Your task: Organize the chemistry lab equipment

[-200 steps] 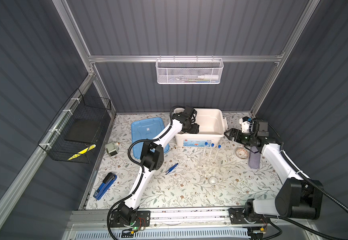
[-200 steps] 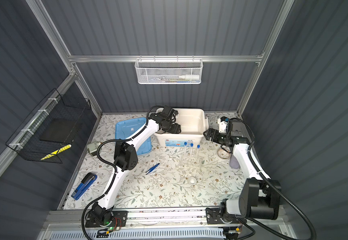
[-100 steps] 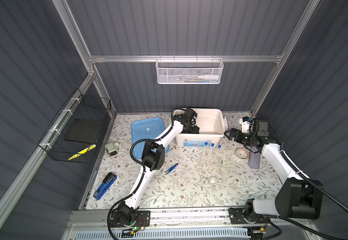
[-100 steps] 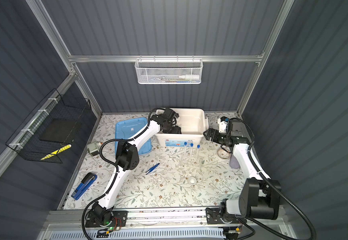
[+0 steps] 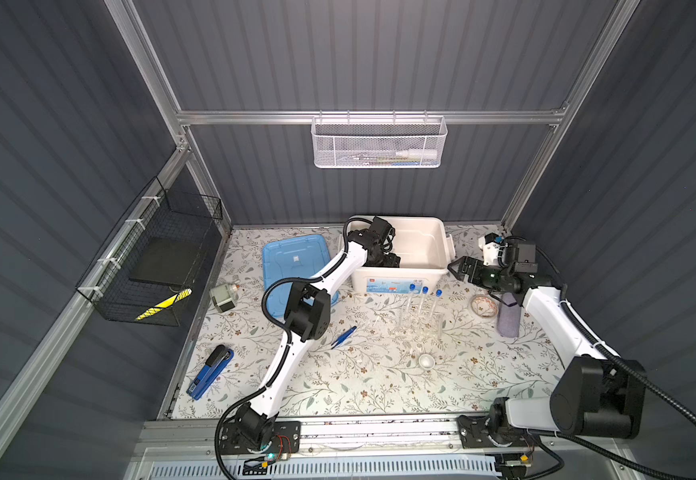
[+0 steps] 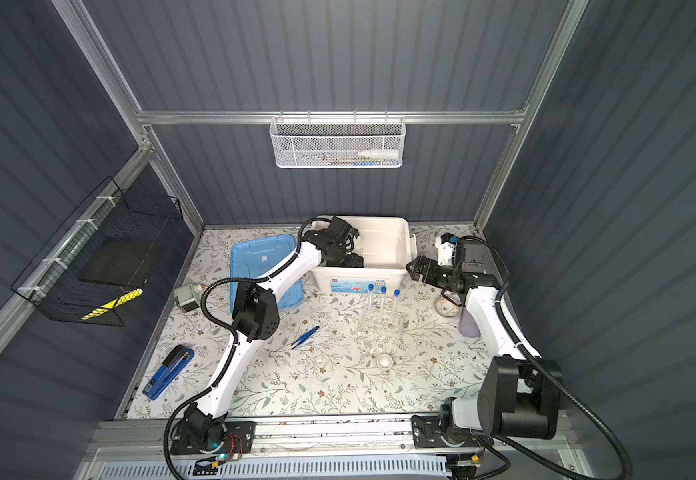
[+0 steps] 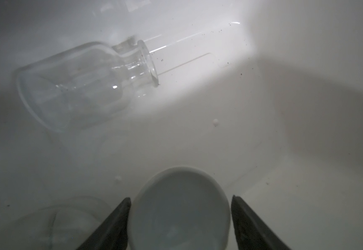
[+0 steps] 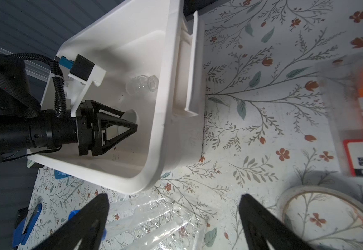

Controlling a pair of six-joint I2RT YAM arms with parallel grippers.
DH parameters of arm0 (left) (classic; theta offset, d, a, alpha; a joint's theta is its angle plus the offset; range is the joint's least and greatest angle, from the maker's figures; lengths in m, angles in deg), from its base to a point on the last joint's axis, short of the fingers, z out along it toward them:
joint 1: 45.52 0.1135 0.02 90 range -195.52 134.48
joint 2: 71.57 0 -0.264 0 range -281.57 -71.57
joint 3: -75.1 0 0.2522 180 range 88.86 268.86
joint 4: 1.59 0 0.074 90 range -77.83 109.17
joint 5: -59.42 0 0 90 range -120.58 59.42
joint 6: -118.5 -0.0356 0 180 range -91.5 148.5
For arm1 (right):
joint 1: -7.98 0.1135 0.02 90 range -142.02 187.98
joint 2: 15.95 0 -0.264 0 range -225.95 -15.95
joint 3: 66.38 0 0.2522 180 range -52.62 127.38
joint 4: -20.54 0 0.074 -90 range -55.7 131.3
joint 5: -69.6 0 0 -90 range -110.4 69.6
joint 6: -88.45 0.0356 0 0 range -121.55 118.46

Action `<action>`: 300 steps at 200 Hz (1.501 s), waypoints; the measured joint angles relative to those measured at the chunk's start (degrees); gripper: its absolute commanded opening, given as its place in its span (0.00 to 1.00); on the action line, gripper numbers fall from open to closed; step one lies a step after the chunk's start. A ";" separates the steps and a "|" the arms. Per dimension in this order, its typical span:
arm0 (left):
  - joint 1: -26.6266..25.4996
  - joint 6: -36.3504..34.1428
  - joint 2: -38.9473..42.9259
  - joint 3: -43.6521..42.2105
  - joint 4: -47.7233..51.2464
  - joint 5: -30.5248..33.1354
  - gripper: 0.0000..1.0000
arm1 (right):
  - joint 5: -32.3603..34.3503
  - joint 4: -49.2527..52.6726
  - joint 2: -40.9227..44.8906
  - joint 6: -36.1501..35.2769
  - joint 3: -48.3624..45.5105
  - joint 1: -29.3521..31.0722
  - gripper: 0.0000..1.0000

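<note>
Dish (image 7: 179, 210) inside left gripper (image 7: 180, 198), near bin (image 8: 162, 104) wall

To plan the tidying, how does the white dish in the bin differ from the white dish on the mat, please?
The dish in the bin sits inside the white bin; the dish on the mat stands in the open by the rack. The left gripper's fingers flank the binned dish; no gripper is near the mat dish. Both are small, round and white.
</note>
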 measured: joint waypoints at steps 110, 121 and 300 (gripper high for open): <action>0.28 1.40 3.30 -5.05 -3.56 -1.53 1.00 | 12.70 10.51 13.07 2.95 -1.77 0.33 0.96; 0.31 1.81 4.70 -6.21 -5.03 -2.23 1.00 | 13.53 11.91 15.41 3.82 -2.47 0.52 0.96; 0.63 1.81 37.05 -33.66 -20.98 12.81 1.00 | 22.14 28.81 28.96 25.77 -15.47 28.39 0.76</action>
